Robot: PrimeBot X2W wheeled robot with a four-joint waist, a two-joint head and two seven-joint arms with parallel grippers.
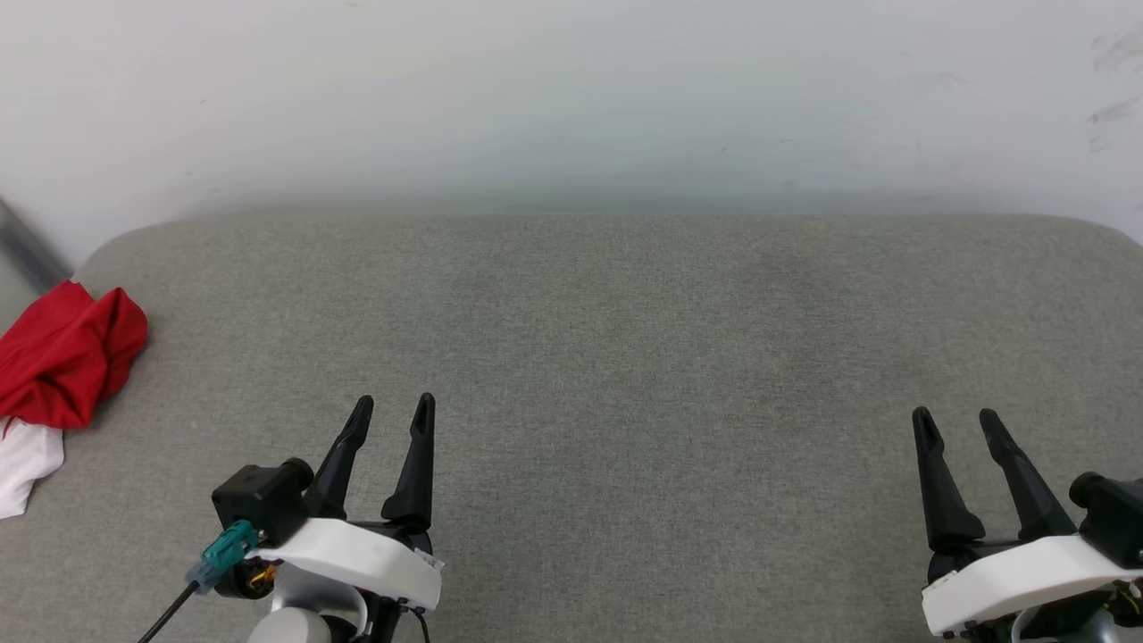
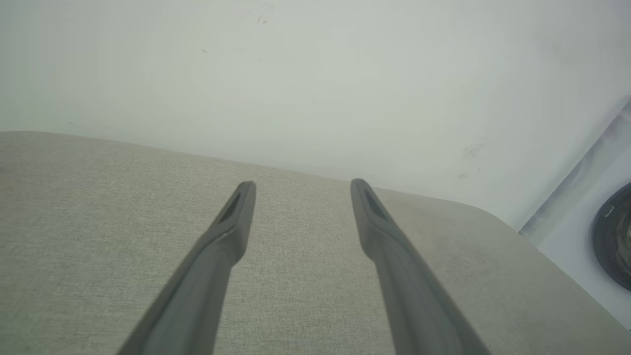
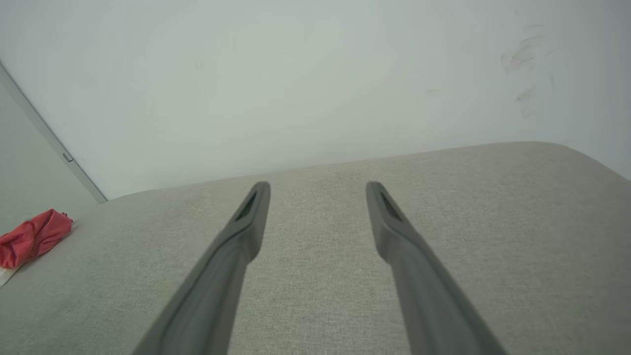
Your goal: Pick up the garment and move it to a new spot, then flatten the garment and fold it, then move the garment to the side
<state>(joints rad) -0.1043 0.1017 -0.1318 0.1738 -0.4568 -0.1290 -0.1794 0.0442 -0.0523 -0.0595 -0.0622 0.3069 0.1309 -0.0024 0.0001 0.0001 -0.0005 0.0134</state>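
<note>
Head view puts the garment (image 1: 62, 362) bunched at the left edge of the frame, on the corner of the grey cushion (image 1: 625, 357), so you have nothing in hand yet. The left gripper (image 1: 393, 402) at lower left and the right gripper (image 1: 955, 416) at lower right both stand with fingers spread wide and empty, which looks like a ready pose before the reach. The frame edge cuts off part of the jersey. You see only red cloth and a white scrap below it, with no numerals or trim legible. A dark round object (image 2: 616, 236) at the right edge of the left wrist view is too cropped to identify.
</note>
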